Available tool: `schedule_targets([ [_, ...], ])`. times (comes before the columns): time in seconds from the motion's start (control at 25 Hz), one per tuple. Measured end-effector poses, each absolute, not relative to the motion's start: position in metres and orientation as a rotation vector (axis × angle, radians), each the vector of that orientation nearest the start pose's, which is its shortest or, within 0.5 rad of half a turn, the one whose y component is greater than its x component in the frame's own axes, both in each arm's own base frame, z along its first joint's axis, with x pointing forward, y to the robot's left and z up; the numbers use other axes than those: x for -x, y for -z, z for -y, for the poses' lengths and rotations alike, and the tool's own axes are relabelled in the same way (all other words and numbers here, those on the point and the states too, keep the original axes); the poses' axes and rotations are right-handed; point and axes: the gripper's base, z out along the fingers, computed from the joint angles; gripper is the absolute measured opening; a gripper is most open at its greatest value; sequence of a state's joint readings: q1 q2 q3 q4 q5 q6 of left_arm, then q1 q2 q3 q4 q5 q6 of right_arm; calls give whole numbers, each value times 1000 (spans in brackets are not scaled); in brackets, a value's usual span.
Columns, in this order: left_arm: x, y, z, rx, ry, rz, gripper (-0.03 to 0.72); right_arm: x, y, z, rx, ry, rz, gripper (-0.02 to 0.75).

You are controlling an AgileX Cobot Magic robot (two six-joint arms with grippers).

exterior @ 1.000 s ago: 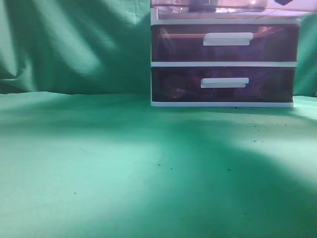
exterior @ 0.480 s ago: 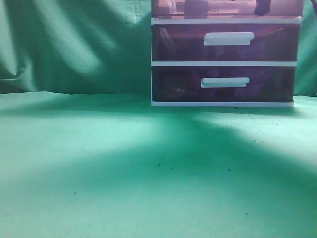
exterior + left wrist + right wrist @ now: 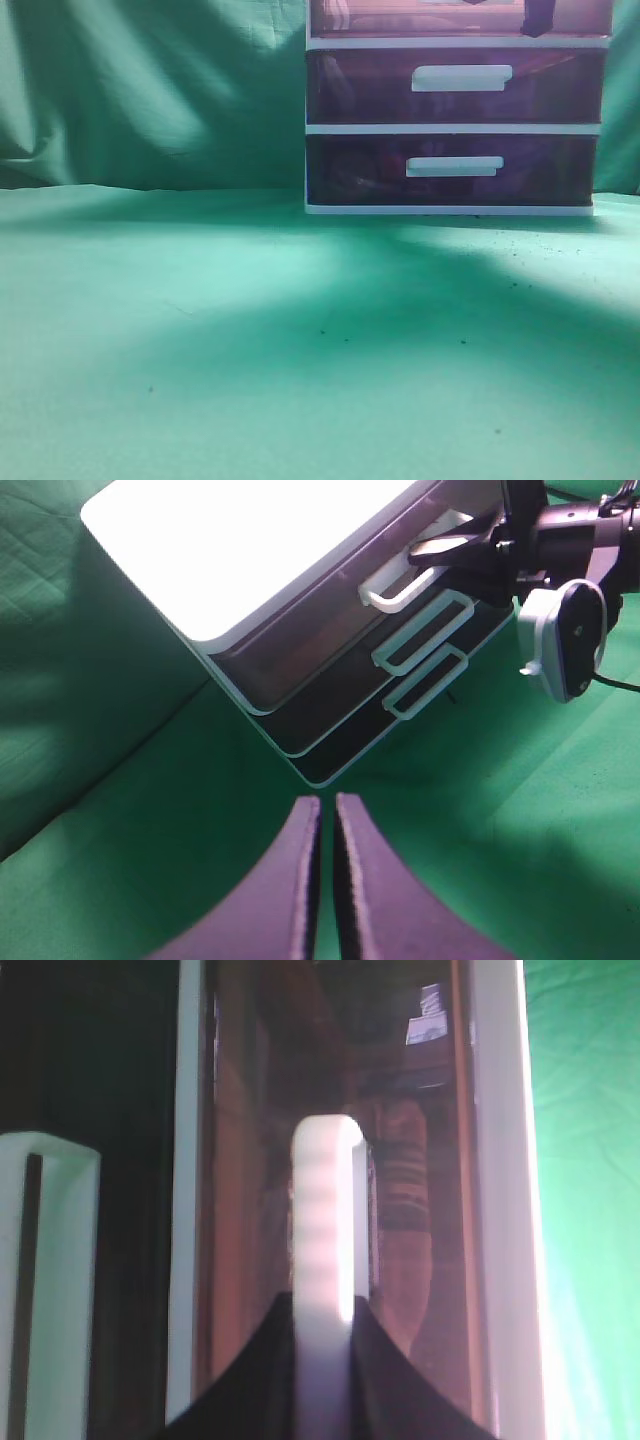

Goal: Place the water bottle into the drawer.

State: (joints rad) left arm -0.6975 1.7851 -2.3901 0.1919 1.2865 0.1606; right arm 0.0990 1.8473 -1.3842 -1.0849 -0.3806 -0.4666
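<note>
The reddish-pink drawer (image 3: pixel 400 18) is the top one of the white-framed unit and sits about flush with the frame. My right gripper (image 3: pixel 325 1305) is shut on its white handle (image 3: pixel 325 1200). In the left wrist view the right gripper (image 3: pixel 470 552) holds that handle (image 3: pixel 400 580) from the front. In the exterior view only a dark bit of the right gripper (image 3: pixel 537 15) shows. A ribbed shape (image 3: pixel 400 1190) shows through the drawer front, apparently the water bottle inside. My left gripper (image 3: pixel 327 805) is shut and empty, above the green cloth in front of the unit.
Two darker purple drawers (image 3: pixel 455 90) (image 3: pixel 455 170) with white handles sit shut below. The unit's white top (image 3: pixel 250 540) is bare. Green cloth (image 3: pixel 250 340) covers the table and hangs as a backdrop. The right arm's wrist camera (image 3: pixel 562 640) hangs before the drawers.
The top drawer has slid back into the unit, from sticking out towards the camera to about flush. The right gripper went in with it, holding the handle.
</note>
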Motion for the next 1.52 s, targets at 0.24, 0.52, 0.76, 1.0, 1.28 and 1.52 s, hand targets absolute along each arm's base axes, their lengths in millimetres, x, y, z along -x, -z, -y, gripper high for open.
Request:
schedule_targets([
  [0.24, -281, -518, 211, -845, 60, -1973, 0, -435, -297, -74, 1420, 671, -1083, 132],
  [0.52, -285, -520, 204, -795, -40, -1968, 0, -429, -303, -77, 1384, 532, -1092, 264],
  [0.76, -286, -522, 200, -740, -73, -1973, 0, -405, -322, -88, 1453, 358, -1017, 290],
  [1.0, -281, -526, 197, -716, -41, -1971, 0, -395, -336, -86, 1408, 297, -1096, 320],
  [1.28, -228, -570, 165, -679, 133, -1864, 0, -348, -391, -84, 1162, -13, -1316, 320],
  [1.52, -153, -600, 117, -708, 297, -1748, 0, -286, -447, -88, 1003, -317, -1312, 60],
])
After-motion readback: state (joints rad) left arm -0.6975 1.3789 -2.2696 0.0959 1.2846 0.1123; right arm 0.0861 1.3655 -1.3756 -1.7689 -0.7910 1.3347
